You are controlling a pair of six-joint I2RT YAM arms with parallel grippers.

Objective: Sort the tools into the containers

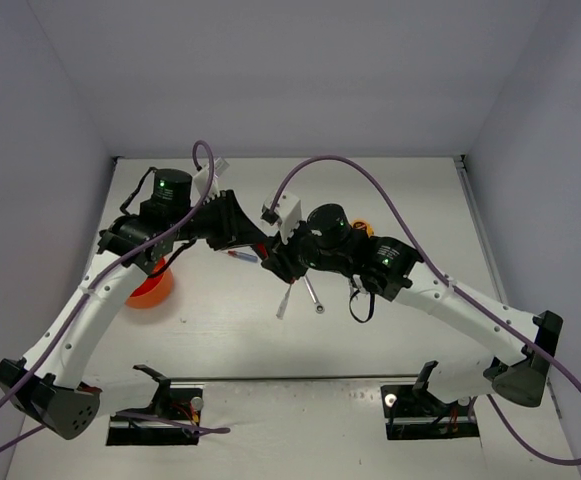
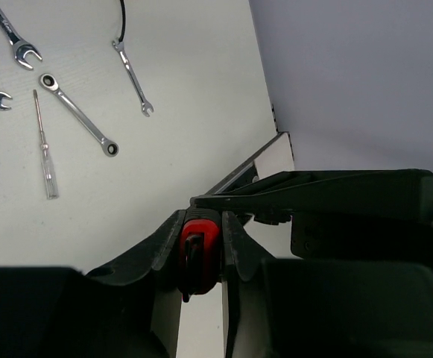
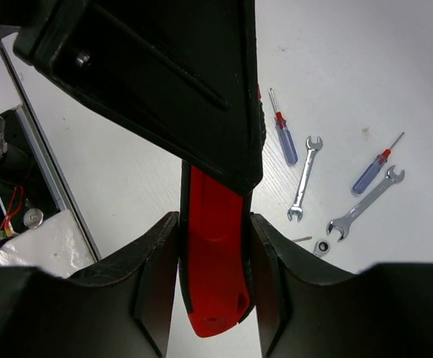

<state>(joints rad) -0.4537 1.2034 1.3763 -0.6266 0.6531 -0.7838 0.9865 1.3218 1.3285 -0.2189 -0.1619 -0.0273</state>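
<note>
Locate the red-and-black knife-like tool (image 3: pixel 216 287) off the table, to the right of the orange-red tub (image 1: pixel 150 290) and slightly farther from the arm bases, at the meeting point of the two arms. Read the left gripper (image 2: pixel 201 240) as closed on one end of the tool, fingers pressed against both sides of the red section. Read the right gripper (image 3: pixel 215 224) as clamped on the red handle from the opposite end, with the left gripper's black body overlapping the upper part in the right wrist view. Treat this as a hand-over in progress, with release by either side not confirmed. Expect a light, rigid item: a hard, smooth plastic handle, liable to slip or pivot if pinched near its tip. Grip across the flat faces of the handle, close to mid-length, and avoid the narrow black end, possibly a blade. Open one gripper only with the other seated squarely, then carry toward the tub. Note the tub's dividers hidden behind the left arm in the top view. Leave the thin silver wrenches (image 1: pixel 312 293) and the blue-and-red screwdriver (image 1: pixel 240 256), lying flat on the table right of the tub, for later picks.
</note>
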